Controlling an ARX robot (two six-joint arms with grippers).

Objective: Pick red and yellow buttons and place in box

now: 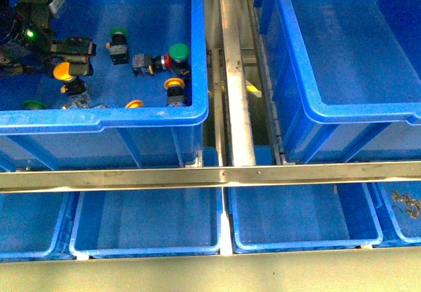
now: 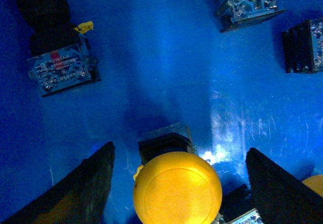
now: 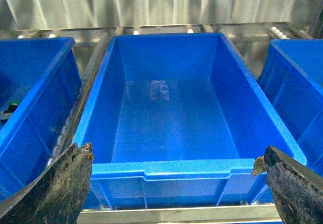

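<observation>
My left pincer point(image 2: 179, 149) is released, straddling the yellow button point(image 2: 176, 189) at 10 o'clock, front view. I should descend and clench below the cap. The box point(image 3: 192, 169) is empty at 2 o'clock; right pincer point(image 3: 175, 151) is released.

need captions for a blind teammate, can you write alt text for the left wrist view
A yellow button, its round cap facing the camera, sits between the wide-open jaws of the left gripper on a blue crate floor. Farther off lie a green-capped switch and other switch bodies.
</observation>
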